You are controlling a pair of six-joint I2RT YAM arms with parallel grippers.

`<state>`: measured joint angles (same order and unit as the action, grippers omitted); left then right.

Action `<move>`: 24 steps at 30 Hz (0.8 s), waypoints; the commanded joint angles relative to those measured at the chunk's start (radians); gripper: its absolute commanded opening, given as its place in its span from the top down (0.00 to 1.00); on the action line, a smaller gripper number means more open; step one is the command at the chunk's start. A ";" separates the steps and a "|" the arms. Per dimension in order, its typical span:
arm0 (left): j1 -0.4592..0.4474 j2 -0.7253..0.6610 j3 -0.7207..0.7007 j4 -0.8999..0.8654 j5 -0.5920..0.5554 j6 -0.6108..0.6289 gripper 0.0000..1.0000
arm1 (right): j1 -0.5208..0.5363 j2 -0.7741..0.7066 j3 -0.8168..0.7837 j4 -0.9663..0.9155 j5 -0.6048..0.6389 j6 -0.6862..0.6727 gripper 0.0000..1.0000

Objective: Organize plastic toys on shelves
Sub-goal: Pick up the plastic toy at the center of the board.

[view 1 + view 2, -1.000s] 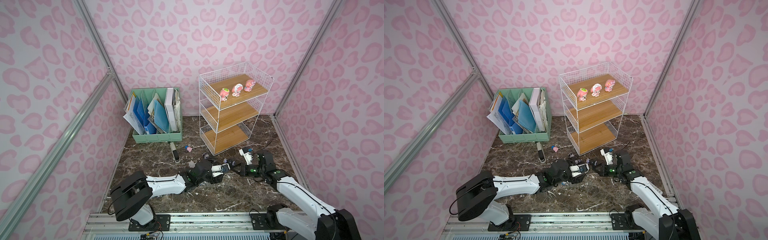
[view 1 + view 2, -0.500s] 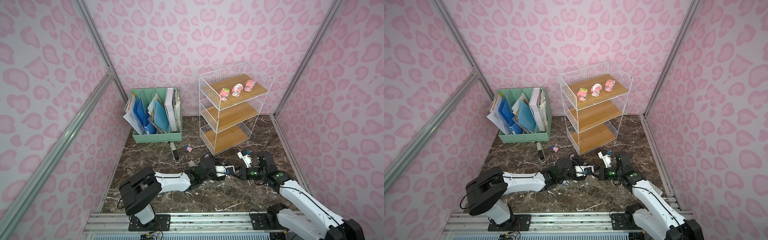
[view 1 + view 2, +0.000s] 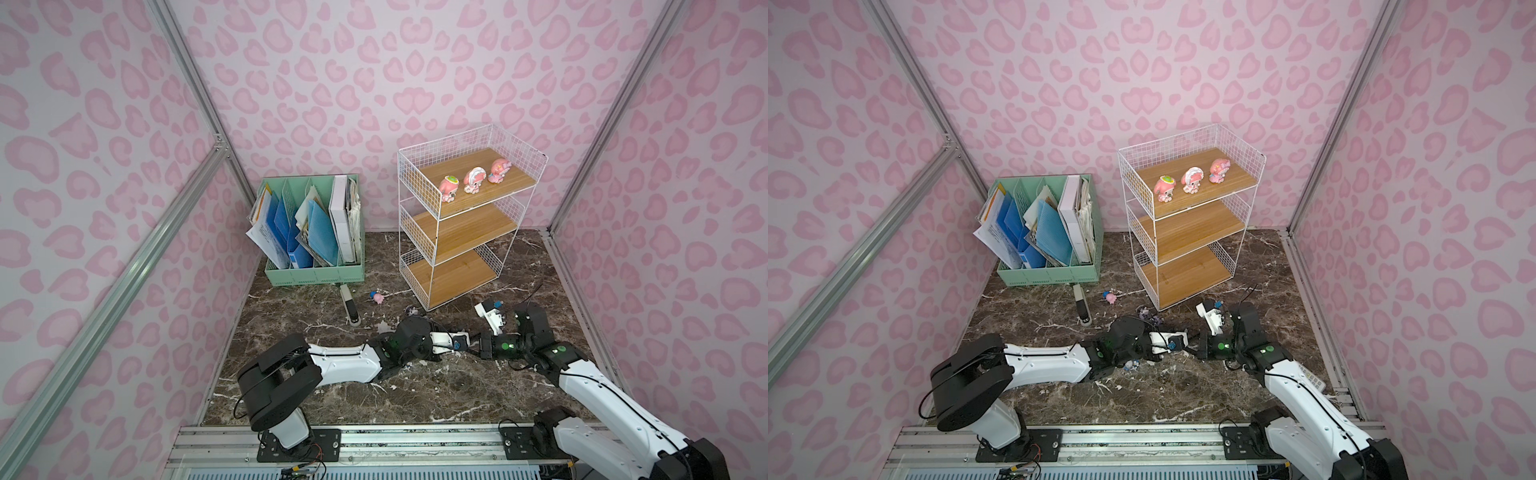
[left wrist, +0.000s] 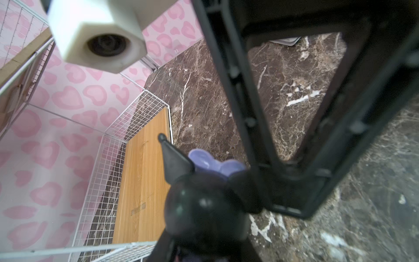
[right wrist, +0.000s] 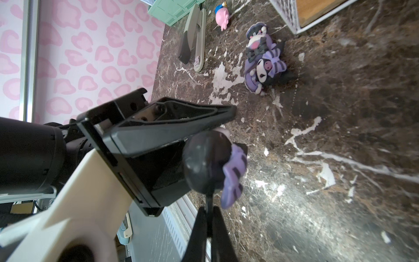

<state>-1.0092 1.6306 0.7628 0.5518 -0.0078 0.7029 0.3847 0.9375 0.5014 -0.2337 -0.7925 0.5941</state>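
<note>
Low over the marble floor, in front of the shelves (image 3: 469, 232), my two grippers meet tip to tip. My right gripper (image 5: 209, 211) is shut on the thin pointed ear of a black and purple figurine (image 5: 204, 163). My left gripper (image 4: 199, 247) is closed around the same figurine's round black head (image 4: 204, 208), with one finger (image 5: 176, 122) lying on top of it. Three pink figurines (image 3: 473, 180) stand in a row on the top board. Two more black and purple figurines (image 5: 264, 68) lie on the floor near the rack's front corner, and a tiny pink toy (image 3: 377, 297) lies left of them.
A mint-green file organizer (image 3: 316, 270) full of papers stands at the back left. A stapler-like tool (image 3: 349, 305) lies in front of it. The white calculator (image 3: 1312, 379) shows partly under my right arm. Pink walls with metal posts close in the floor.
My left arm reached right until its gripper met the right gripper, and its jaws closed in on the figurine held there. The right gripper stayed shut and shifted slightly.
</note>
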 commanded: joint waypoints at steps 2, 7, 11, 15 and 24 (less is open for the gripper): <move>0.000 -0.015 0.005 0.004 0.025 -0.027 0.76 | 0.001 0.004 0.010 0.010 -0.001 -0.004 0.95; 0.009 -0.030 0.007 -0.018 0.022 -0.080 0.80 | 0.000 -0.010 0.043 -0.002 0.011 -0.055 0.68; 0.077 -0.092 -0.006 -0.038 0.132 -0.237 0.83 | -0.004 -0.072 0.098 -0.022 0.060 -0.186 0.47; 0.166 -0.189 -0.011 -0.097 0.323 -0.384 0.85 | -0.018 -0.166 0.116 0.046 0.059 -0.348 0.32; 0.315 -0.370 -0.015 -0.133 0.730 -0.592 0.87 | 0.029 -0.363 -0.027 0.477 0.086 -0.475 0.04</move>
<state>-0.7147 1.2831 0.7414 0.4213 0.5392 0.2123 0.3965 0.5697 0.4843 0.0643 -0.7216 0.1867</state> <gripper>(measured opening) 0.283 0.964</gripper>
